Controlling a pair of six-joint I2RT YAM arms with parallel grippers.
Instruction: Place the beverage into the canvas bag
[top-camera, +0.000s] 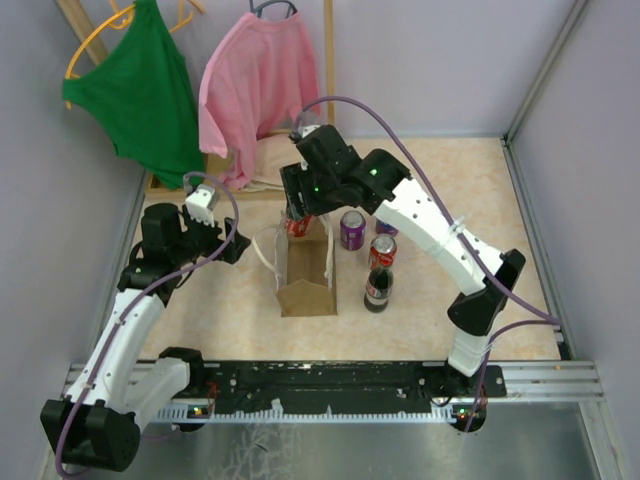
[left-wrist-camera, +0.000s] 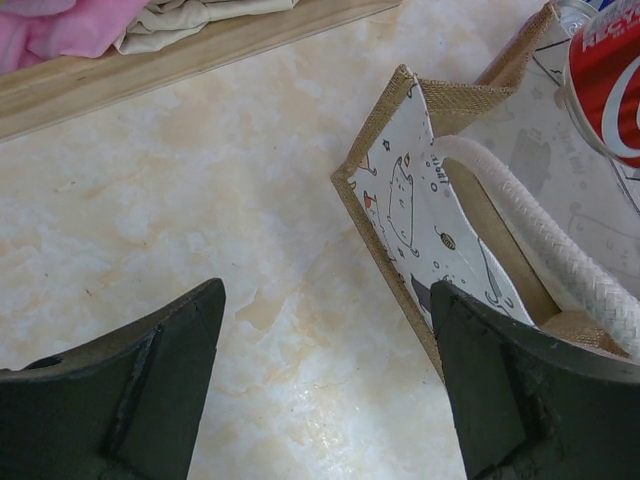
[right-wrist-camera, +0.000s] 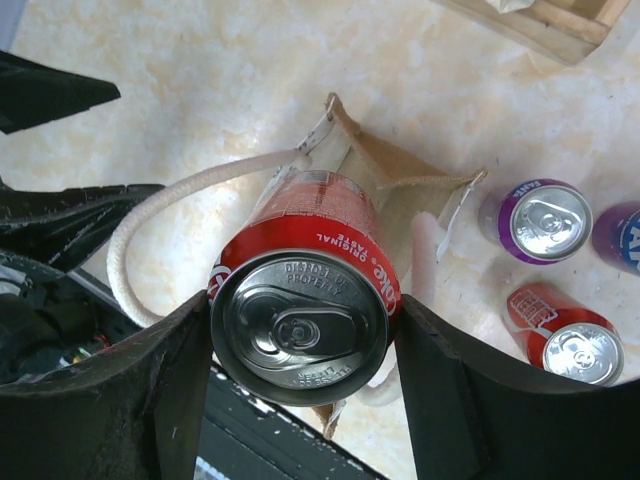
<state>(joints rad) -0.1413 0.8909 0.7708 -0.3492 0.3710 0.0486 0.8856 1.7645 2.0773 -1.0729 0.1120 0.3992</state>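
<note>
The canvas bag (top-camera: 306, 272) stands open on the table, tan inside with printed white sides and white rope handles (left-wrist-camera: 560, 255). My right gripper (top-camera: 300, 212) is shut on a red cola can (right-wrist-camera: 300, 310), held upright above the bag's far end (right-wrist-camera: 395, 180). The can's lower part sits at the bag's mouth. The can also shows at the top right of the left wrist view (left-wrist-camera: 610, 80). My left gripper (top-camera: 233, 246) is open beside the bag's left wall (left-wrist-camera: 400, 200). Its right finger (left-wrist-camera: 520, 390) lies left of that wall's edge.
A purple can (top-camera: 352, 229), a red can (top-camera: 382, 250), another purple can (top-camera: 386, 227) and a small cola bottle (top-camera: 378, 288) stand right of the bag. A wooden rack base (left-wrist-camera: 150, 70) with a beige cloth (left-wrist-camera: 200, 20), and green and pink shirts (top-camera: 250, 90) are behind.
</note>
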